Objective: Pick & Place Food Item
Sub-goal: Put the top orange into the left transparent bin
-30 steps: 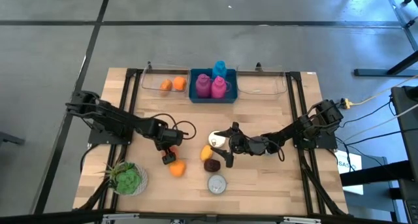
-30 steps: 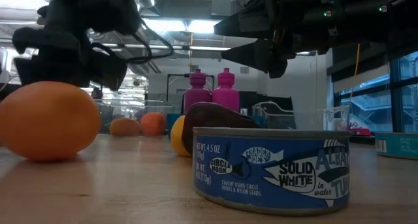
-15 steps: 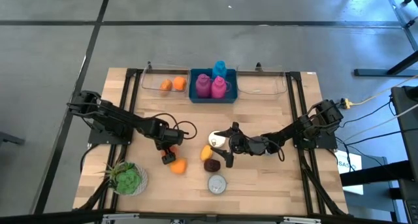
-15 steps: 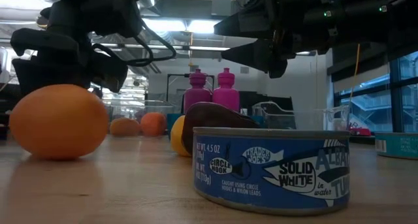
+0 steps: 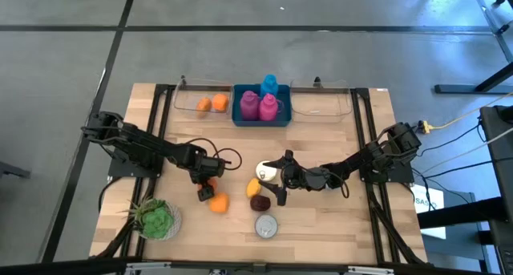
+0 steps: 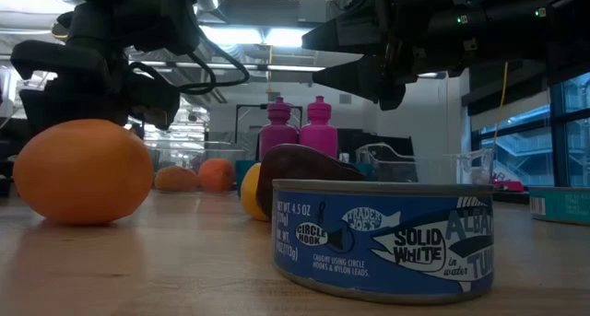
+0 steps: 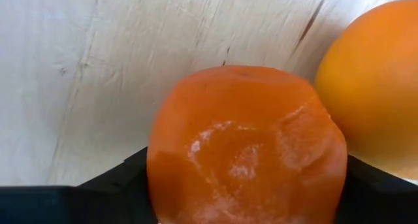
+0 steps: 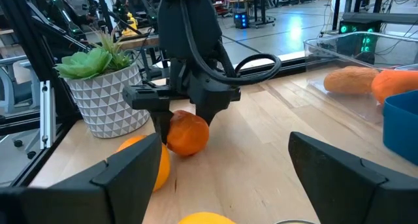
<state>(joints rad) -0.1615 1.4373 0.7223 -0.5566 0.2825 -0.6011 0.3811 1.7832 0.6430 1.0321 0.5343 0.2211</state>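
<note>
Pale wooden table (image 5: 321,139) — left gripper (image 5: 208,188) closing around the dimpled orange fruit (image 7: 247,145), grasp underway; lifting comes next. Right gripper (image 5: 276,185) waits, fingers apart.

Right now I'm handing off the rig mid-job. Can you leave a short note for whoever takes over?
Left hand: down at the table, fingers either side of the small orange fruit; firm grip not confirmed.
Right hand: open, empty, above the dark fruit at mid-table.
Larger orange lies beside the small one.
Done: two orange items sit in the clear tray.
Left: lift the small fruit and place it.
</note>
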